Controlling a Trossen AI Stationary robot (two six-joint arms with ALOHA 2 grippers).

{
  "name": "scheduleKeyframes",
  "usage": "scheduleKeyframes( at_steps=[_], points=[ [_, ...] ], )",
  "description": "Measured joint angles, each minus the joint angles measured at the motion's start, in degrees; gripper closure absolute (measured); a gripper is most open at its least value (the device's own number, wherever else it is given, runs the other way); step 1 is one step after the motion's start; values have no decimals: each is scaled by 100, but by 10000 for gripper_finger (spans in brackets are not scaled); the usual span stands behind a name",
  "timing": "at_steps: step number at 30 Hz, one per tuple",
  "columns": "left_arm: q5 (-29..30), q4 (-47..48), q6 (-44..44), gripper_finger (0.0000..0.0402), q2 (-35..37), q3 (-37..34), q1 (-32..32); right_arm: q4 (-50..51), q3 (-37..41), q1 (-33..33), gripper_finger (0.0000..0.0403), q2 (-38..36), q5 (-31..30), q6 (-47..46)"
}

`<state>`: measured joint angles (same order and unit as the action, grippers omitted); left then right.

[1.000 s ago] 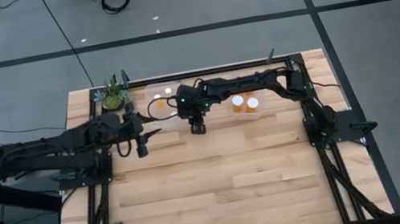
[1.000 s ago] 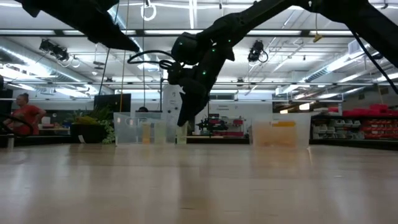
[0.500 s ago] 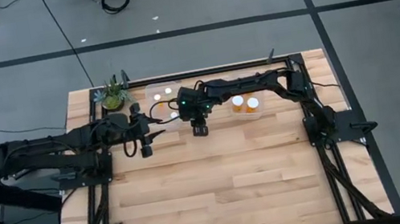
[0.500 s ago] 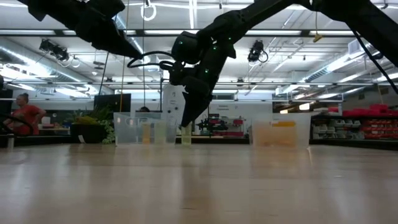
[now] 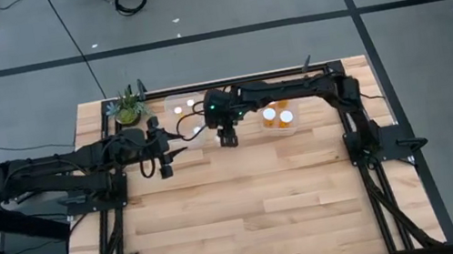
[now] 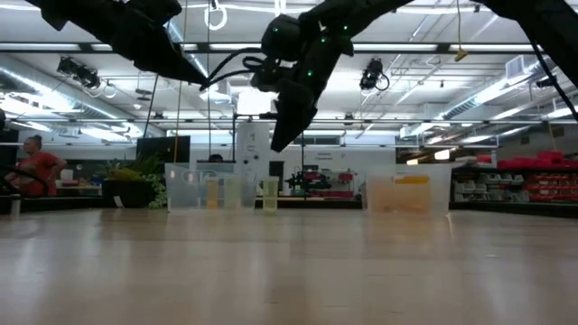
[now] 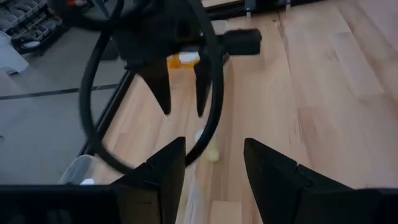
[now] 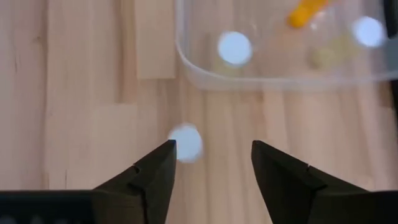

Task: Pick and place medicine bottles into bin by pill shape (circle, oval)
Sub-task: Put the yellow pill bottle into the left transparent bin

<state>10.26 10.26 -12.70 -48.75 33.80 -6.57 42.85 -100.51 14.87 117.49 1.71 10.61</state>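
Near the far edge of the tabletop (image 5: 249,206), one medicine bottle (image 6: 270,194) stands alone just outside the left bin (image 6: 209,187).

Right gripper (image 8: 212,163) hangs above this bottle with its fingers spread wide and nothing between them; in its wrist view the white cap (image 8: 185,142) sits just ahead of the gap. Left gripper (image 7: 214,163) waits close by, also open and empty, toward the left edge. More bottles already lie in the left bin and in the right bin (image 5: 279,119). To leave the bottle standing, I think the right gripper should keep its fingers open, rise straight, and avoid pushing the bin wall.
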Motion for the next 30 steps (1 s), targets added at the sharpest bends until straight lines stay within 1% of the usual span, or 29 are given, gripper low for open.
scheduleKeyframes(
  at_steps=[5, 10, 12, 16, 19, 23, 26, 30],
  points=[
    [5, -443, -12, 230, 4, 0, 0, 216, 0, 89, 183, -184, -67, -73],
    [2, -1159, -348, 230, -10, 0, 0, -21, 178, -57, 183, -9, -57, 105],
    [-7, -1215, -364, 230, -11, 0, 5, 4, 334, -61, 183, -7, -58, 189],
    [-53, -1391, -558, 230, 17, 0, 9, -137, 788, 93, 183, -254, -90, 191],
    [-233, -1609, -632, 230, 0, 0, 9, -260, 1163, 177, 183, -451, -102, 189],
    [-712, -1632, -494, 230, -123, 0, 13, -327, 1670, 258, 183, -986, -131, 136],
    [-745, -1594, -154, 230, -393, -2, 12, -509, 2070, 280, 183, -1582, -155, 39],
    [-636, -1702, 43, 230, -1012, -9, -2, -614, 2588, 165, 183, -2451, -190, -15]
  ],
)
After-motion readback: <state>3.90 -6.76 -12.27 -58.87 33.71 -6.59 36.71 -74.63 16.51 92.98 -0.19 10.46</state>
